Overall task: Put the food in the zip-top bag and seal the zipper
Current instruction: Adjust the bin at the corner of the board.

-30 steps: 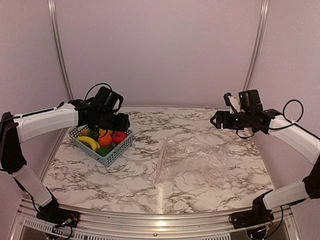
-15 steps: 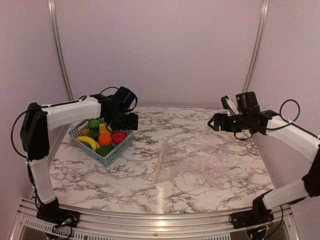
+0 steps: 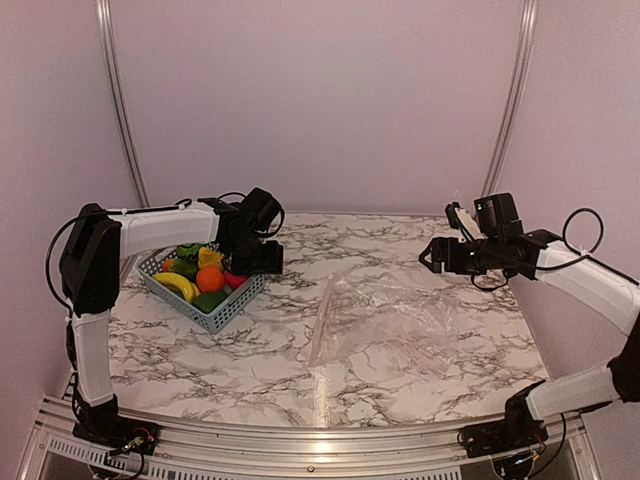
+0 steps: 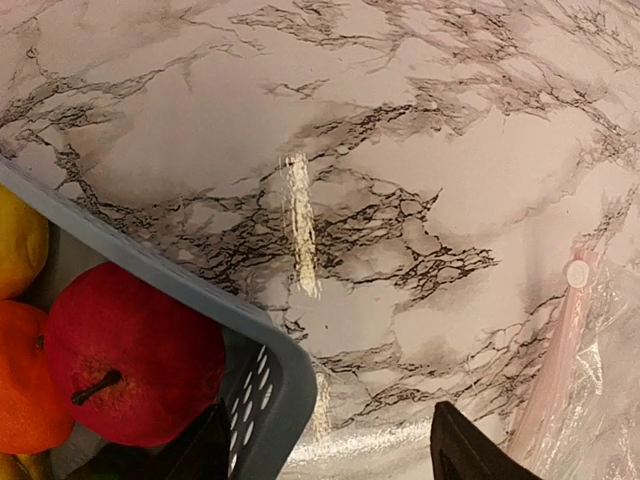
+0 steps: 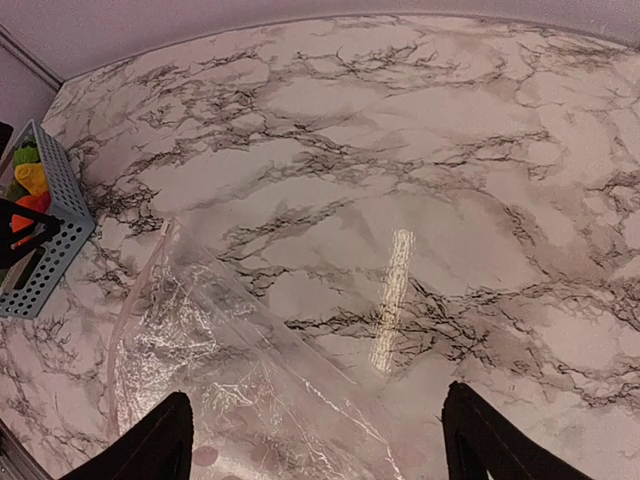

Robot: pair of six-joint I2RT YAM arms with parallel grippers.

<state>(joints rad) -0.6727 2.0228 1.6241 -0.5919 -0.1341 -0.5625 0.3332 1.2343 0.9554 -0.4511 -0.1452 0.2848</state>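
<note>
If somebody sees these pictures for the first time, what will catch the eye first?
Bright toy food, red, orange, yellow and green, fills the grey-blue mesh basket at the left of the table. A clear zip-top bag lies flat at centre-right, its zipper on the side facing the basket. The left gripper hangs open at the basket's right corner; the right gripper hovers open near the bag's far side.

We note marble-pattern table point(image 3: 250, 350), white with dark veins. Plain pale lilac walls point(image 3: 320, 100) behind and at sides; metal rails point(image 3: 115, 100) up rear corners. Glare streak point(image 5: 392, 300) on tabletop ahead, between right fingers point(image 5: 150, 450). Second streak point(image 4: 300, 235) ahead of left fingers point(image 4: 470, 450).
</note>
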